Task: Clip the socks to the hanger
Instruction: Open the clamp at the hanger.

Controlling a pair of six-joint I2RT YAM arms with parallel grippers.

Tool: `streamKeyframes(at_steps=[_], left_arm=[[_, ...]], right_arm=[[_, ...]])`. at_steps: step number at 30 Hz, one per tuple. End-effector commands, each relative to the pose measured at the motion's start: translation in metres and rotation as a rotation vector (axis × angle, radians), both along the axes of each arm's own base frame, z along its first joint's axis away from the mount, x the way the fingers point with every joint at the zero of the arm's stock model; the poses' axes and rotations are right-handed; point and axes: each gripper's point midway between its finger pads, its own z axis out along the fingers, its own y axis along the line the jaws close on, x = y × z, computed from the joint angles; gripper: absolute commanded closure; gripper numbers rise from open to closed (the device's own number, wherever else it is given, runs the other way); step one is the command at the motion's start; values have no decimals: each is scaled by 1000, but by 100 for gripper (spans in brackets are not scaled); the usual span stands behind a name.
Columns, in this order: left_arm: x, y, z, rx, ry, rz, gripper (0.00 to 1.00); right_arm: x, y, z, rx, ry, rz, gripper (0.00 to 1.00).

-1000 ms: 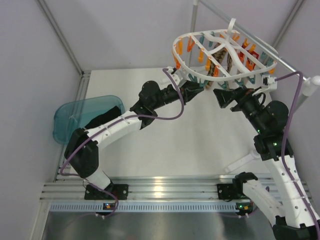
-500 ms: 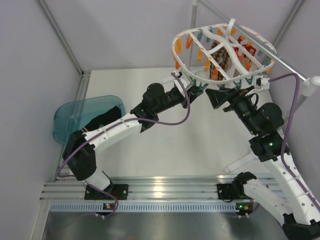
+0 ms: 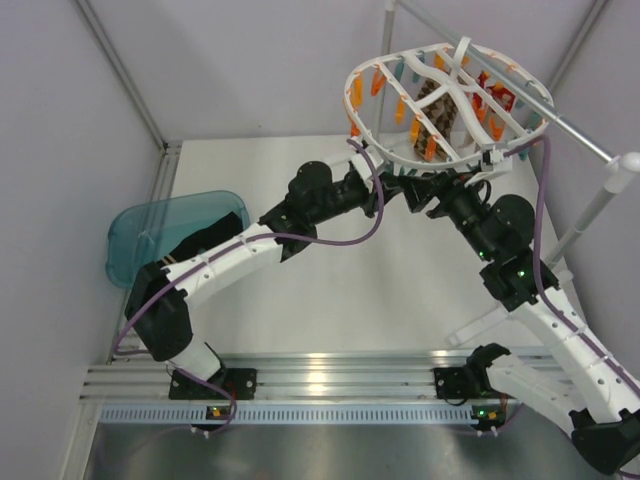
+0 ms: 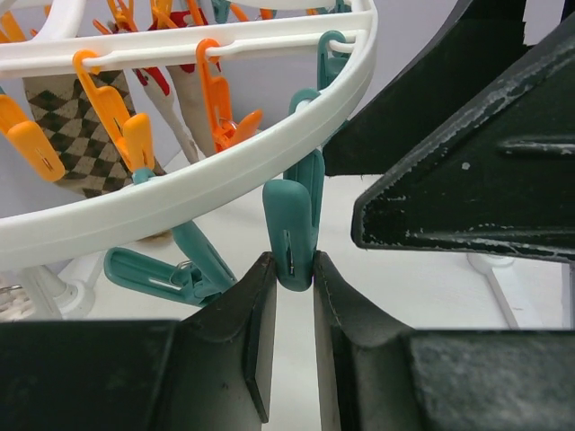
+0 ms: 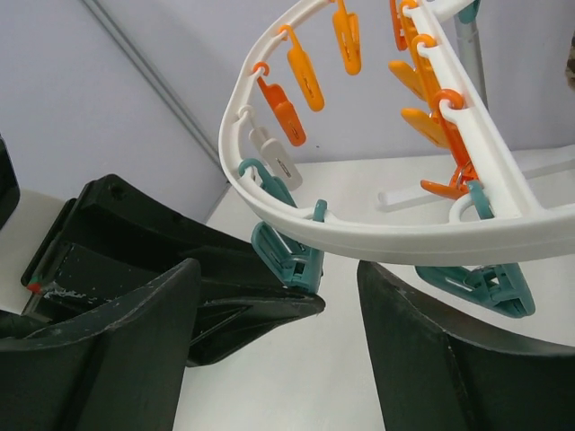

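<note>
The white oval hanger (image 3: 372, 128) hangs at the top right, fringed with orange and teal clips; its rim also shows in the left wrist view (image 4: 180, 193) and the right wrist view (image 5: 377, 235). My left gripper (image 3: 393, 188) is shut on the lower end of a teal clip (image 4: 296, 235) on the near rim, as the left wrist view (image 4: 294, 271) shows. My right gripper (image 3: 418, 192) is open and empty (image 5: 278, 269), right beside that teal clip (image 5: 289, 253) and facing the left fingers (image 5: 229, 305). A black sock (image 3: 205, 238) lies in the teal bin, partly under the left arm.
A translucent teal bin (image 3: 135, 235) sits at the table's left edge. A brown patterned sock (image 3: 440, 108) hangs inside the hanger. The grey pole stand (image 3: 590, 215) rises at the right. White walls close in behind and on both sides.
My right gripper has moved left, up to the left gripper under the hanger's near rim. The hanger has swung slightly up and back. The left gripper stays at the clip.
</note>
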Motion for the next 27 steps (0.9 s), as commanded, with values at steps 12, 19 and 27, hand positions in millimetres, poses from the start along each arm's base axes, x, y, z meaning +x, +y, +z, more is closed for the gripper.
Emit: streamKeyframes(at_steps=[12, 19, 27], left_arm=[[-16, 5, 27, -14, 0, -40, 100], [-17, 2, 21, 7, 23, -54, 100], [-20, -2, 17, 21, 38, -79, 100]], right_arm=[[10, 5, 39, 24, -116, -49, 36], [14, 7, 39, 42, -103, -58, 44], [20, 9, 39, 53, -86, -69, 69]])
